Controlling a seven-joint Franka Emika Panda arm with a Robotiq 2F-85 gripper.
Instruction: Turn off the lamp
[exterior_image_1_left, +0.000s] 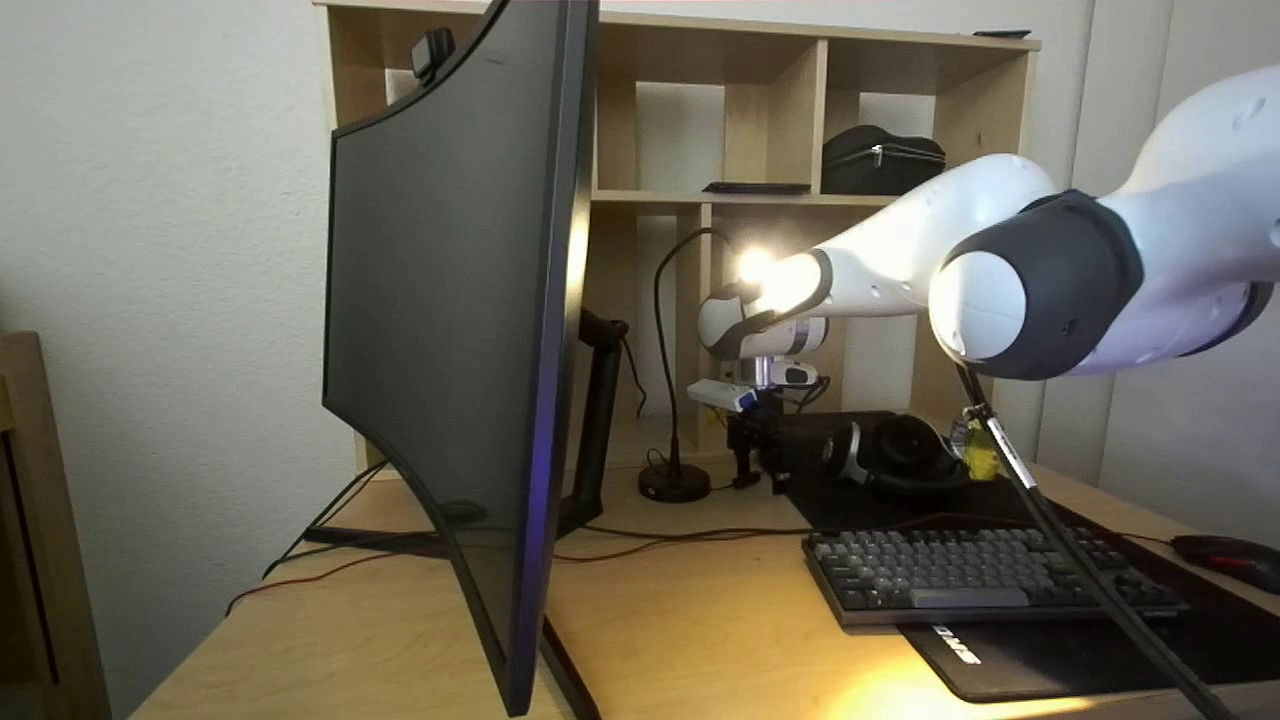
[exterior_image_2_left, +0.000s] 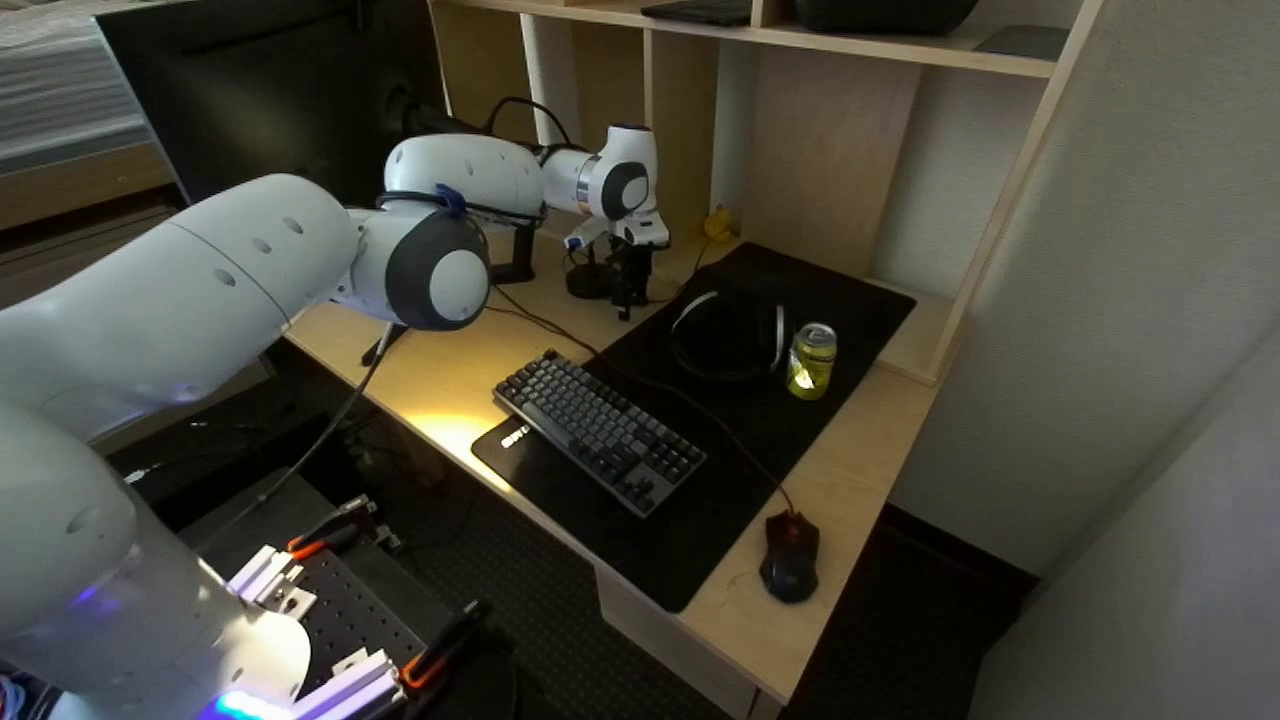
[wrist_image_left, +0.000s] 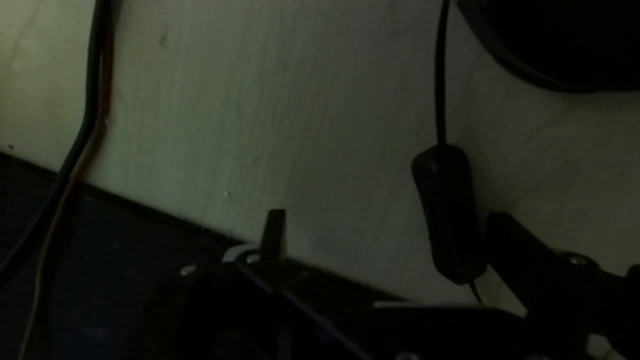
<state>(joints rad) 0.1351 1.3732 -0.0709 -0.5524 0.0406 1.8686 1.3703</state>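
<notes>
The slim black lamp (exterior_image_1_left: 662, 330) stands on the desk with its head lit in an exterior view. Its neck top (exterior_image_2_left: 520, 101) and round base show behind the arm in an exterior view. The dark edge of the lamp base (wrist_image_left: 565, 45) is at the top right of the wrist view. A black inline switch (wrist_image_left: 450, 215) on a cord lies on the desk beside the base. My gripper (wrist_image_left: 385, 217) is open and low over the desk, fingers wide apart. The switch is between them in that view, close beside the right finger; contact cannot be told. The gripper (exterior_image_1_left: 762, 480) also shows right of the base.
A large monitor (exterior_image_1_left: 450, 260) stands left of the lamp, with a wooden shelf (exterior_image_1_left: 720, 197) behind. A black mat (exterior_image_2_left: 740, 450) holds a keyboard (exterior_image_2_left: 600, 425), headphones (exterior_image_2_left: 730, 340) and a yellow can (exterior_image_2_left: 811, 362). Cables (wrist_image_left: 95, 95) cross the desk. A mouse (exterior_image_2_left: 790, 557) lies near the edge.
</notes>
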